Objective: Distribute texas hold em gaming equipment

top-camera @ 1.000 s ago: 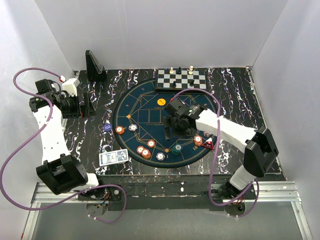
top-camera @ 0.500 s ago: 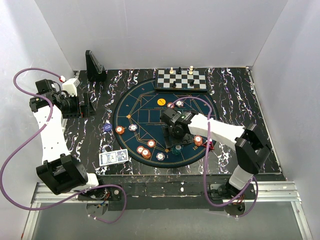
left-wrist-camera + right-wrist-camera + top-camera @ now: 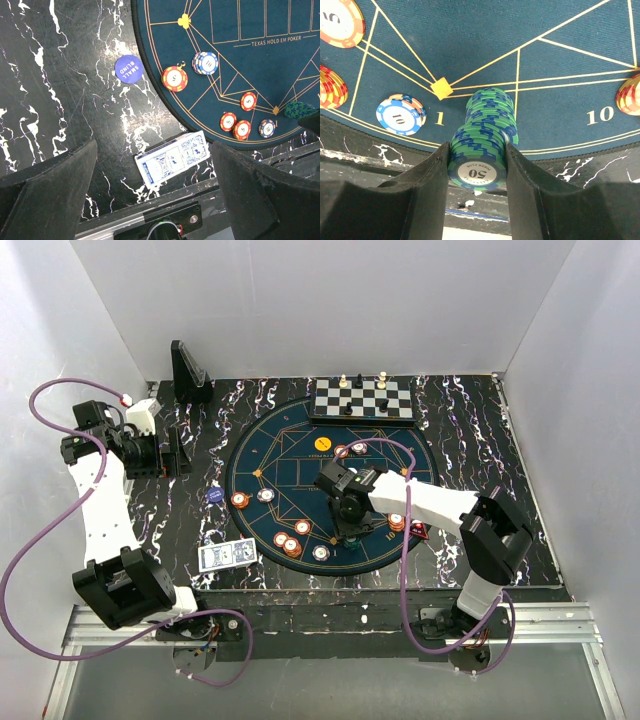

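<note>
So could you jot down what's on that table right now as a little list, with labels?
Surface: round blue mat on a black marbled table
Right pincer: closed around a stack of green chips, marked 50
Left pincer: open, empty, off to the side
Cards: blue-backed, on the table beside the mat
Blue disc: reads SMALL BLIND, off the mat
Chessboard: far edge, pieces on it

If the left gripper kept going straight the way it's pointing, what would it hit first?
Probably the card deck lying on the black marbled table. It sits about centred between the open left gripper fingers, just ahead of them. Depth is hard to judge, so it might meet bare tabletop instead.
</note>
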Tool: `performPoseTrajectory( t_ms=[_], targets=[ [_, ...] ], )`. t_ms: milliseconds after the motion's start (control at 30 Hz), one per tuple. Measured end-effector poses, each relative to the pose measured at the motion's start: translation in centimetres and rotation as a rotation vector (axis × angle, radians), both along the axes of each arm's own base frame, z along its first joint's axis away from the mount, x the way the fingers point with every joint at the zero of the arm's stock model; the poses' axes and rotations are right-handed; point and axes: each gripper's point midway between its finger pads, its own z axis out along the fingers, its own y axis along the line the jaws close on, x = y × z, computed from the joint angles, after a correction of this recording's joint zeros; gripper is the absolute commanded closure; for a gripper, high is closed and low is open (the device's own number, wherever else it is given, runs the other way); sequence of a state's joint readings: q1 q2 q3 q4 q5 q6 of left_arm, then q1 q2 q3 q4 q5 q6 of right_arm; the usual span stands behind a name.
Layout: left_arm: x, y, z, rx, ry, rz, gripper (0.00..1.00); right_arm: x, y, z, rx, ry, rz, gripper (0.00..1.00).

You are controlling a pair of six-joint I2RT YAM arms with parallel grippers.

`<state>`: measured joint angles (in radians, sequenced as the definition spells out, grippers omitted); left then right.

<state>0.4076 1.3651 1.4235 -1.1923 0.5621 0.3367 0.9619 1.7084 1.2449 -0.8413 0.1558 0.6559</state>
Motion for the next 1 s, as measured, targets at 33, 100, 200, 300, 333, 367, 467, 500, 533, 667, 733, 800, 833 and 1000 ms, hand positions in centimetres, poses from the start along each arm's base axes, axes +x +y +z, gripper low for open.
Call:
performPoseTrajectory(
  t_ms=[33,100,200,300,333,367,467,500,533,667,733,800,833,1000],
  targets=[
    [0.0,0.0,0.0,0.0,0.0,0.0,0.0,0.0,0.0,0.0,-0.001,-0.001,-0.002,0.59],
    [0.0,0.0,0.0,0.0,0.0,0.0,0.0,0.1,0.0,0.0,-0.003,-0.004,-0.005,0.62],
    [0.0,0.0,-0.1,-0.001,0.002,0.0,0.0,0.2,-0.1,0.0,-0.007,-0.011,-0.01,0.65],
    [0.0,0.0,-0.1,-0.001,0.002,0.001,0.0,0.3,-0.4,0.2,-0.026,-0.023,-0.013,0.68],
    [0.0,0.0,-0.1,-0.001,0.002,0.001,0.0,0.4,-0.5,0.5,-0.034,-0.027,-0.012,0.68],
    [0.0,0.0,-0.1,-0.001,0.002,0.001,0.0,0.6,-0.6,0.9,-0.039,-0.034,-0.011,0.69],
    [-0.1,0.0,-0.1,-0.002,0.004,0.002,0.0,1.6,0.2,3.1,-0.022,-0.071,-0.006,0.72],
    [-0.1,0.0,-0.1,-0.002,0.004,0.002,0.0,2.2,0.8,4.3,-0.002,-0.093,-0.004,0.72],
    [-0.1,0.0,-0.1,-0.002,0.004,0.001,0.0,2.8,1.4,5.5,0.021,-0.114,0.0,0.72],
    [0.0,0.0,0.1,-0.003,0.001,0.004,0.0,5.3,4.4,8.9,0.092,-0.175,0.02,0.73],
    [0.1,0.0,0.2,-0.007,-0.001,0.006,0.0,6.9,6.5,9.4,0.113,-0.192,0.038,0.74],
    [0.2,0.0,0.2,-0.013,0.002,0.008,0.0,8.6,8.8,9.1,0.116,-0.192,0.057,0.74],
    [0.2,0.0,0.1,-0.017,0.005,0.009,0.0,9.4,10.1,8.6,0.121,-0.194,0.07,0.74],
    [0.5,-0.2,-0.2,-0.042,0.018,0.011,0.0,11.8,14.1,3.5,0.097,-0.15,0.12,0.74]
  ],
)
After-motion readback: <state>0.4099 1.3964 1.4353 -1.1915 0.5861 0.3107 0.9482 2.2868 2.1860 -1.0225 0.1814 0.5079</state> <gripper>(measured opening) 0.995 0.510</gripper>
